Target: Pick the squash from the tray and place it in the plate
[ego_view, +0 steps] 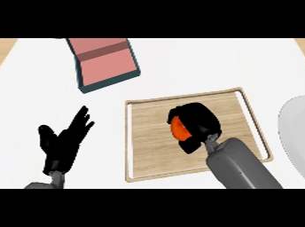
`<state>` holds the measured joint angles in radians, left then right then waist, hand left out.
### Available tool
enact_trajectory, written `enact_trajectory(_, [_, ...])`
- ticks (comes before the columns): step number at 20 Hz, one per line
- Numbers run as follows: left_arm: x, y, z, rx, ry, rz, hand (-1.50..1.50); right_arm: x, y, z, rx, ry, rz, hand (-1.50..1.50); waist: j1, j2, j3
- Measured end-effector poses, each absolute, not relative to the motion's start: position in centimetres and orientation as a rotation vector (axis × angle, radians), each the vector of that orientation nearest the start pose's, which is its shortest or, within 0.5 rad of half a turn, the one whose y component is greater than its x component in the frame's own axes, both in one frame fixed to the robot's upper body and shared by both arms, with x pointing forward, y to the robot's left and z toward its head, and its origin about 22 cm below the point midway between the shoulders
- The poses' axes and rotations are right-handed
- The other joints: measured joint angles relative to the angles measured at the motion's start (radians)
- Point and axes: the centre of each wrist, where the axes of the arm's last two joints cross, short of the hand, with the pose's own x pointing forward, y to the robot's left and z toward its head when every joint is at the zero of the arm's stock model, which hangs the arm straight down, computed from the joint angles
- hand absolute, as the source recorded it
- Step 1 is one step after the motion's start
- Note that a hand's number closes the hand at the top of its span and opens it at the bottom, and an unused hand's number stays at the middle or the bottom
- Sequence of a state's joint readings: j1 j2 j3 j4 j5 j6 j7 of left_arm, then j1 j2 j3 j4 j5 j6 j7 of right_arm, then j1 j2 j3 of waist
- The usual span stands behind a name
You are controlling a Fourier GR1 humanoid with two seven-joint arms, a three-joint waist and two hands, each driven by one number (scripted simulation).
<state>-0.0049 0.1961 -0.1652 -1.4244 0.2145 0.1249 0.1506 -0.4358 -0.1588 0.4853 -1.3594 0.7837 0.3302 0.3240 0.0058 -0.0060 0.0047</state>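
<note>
The pale rectangular wooden tray [148,150] shows a light grain, matt, with a raised rim. The smooth white table [201,66] is plain and matt — so is the white round plate [299,128]. The black right hand [197,122] looks slightly glossy, like plastic.

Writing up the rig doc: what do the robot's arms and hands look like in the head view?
Two plain grey forearms with smooth, boxy casings, the right one showing most. A narrow grey wrist joins each to a black hand: left hand, right hand. Both hands are glossy black with slender fingers and a thumb. No cables, markings or sleeves visible.
</note>
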Motion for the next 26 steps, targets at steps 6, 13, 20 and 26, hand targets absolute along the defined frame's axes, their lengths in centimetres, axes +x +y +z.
enact_trajectory(6, [23.7, 24.1, -2.4, 0.0, -1.229, -0.012, 0.0, 30.3, -12.0, 4.6, -0.538, -1.282, 1.453, 1.5, -0.003, 0.002, -0.001])
enact_trajectory(13, [23.5, 24.3, -2.5, 0.007, -1.234, 0.002, 0.0, 31.9, -13.9, 4.3, -0.838, -1.201, 1.04, 1.5, -0.017, 0.003, -0.001])
enact_trajectory(20, [23.4, 24.1, -2.5, 0.01, -1.237, -0.003, 0.0, 34.0, -14.1, 6.8, -1.268, -1.078, 0.427, 1.5, -0.017, 0.002, -0.003])
enact_trajectory(26, [23.6, 24.0, -2.5, 0.0, -1.236, -0.009, 0.0, 34.9, -13.2, 9.1, -1.518, -1.12, 0.172, 1.5, -0.002, 0.003, -0.003])
